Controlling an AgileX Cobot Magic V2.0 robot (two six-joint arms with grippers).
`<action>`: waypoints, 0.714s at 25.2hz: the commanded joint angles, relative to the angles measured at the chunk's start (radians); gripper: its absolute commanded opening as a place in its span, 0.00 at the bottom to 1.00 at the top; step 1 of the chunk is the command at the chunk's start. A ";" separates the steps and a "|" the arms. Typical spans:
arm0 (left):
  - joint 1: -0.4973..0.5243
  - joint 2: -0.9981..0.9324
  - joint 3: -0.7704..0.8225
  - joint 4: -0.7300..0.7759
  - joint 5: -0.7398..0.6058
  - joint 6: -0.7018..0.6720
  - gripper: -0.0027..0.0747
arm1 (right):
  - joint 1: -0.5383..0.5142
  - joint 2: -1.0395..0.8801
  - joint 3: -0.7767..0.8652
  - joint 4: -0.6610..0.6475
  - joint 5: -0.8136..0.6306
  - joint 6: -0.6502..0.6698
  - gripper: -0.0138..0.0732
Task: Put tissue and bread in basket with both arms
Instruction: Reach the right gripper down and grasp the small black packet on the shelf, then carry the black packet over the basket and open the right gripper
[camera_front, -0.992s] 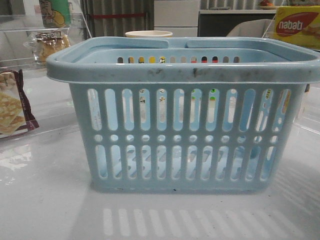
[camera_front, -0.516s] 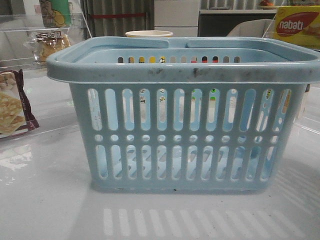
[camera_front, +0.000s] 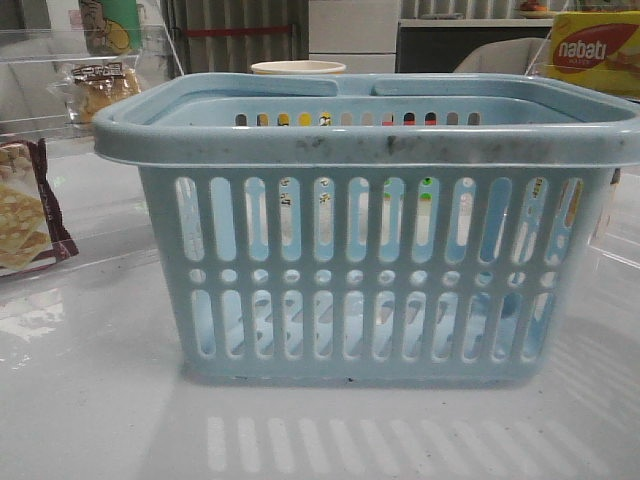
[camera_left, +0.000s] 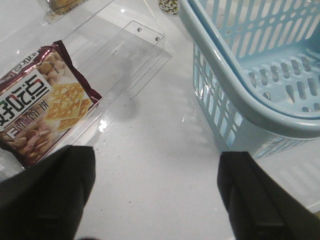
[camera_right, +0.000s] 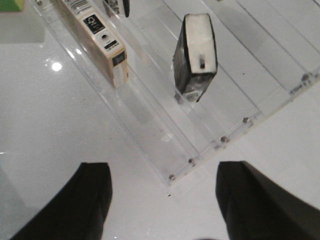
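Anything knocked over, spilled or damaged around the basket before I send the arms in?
Nothing stands out. The basket sits upright with only dark scuffs on its rim, the cracker packet lies flat and sealed, and the tissue stands upright on the clear shelf.

Low front camera faces basket (camera_front: 370, 250) closely; wrist cameras overhead.

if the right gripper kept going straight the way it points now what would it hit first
Most likely the front edge of the clear plastic tray, which lies just ahead of the open right gripper. The black and white tissue pack stands further along inside that tray. Depth is hard to judge from the wrist view.
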 joint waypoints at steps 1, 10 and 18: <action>-0.008 -0.002 -0.030 -0.011 -0.067 -0.001 0.76 | -0.014 0.061 -0.111 -0.069 -0.028 -0.011 0.79; -0.008 -0.002 -0.030 -0.011 -0.067 -0.001 0.76 | -0.034 0.296 -0.279 -0.067 -0.038 -0.009 0.79; -0.008 -0.002 -0.030 -0.011 -0.067 -0.001 0.76 | -0.031 0.293 -0.287 -0.063 -0.049 -0.009 0.33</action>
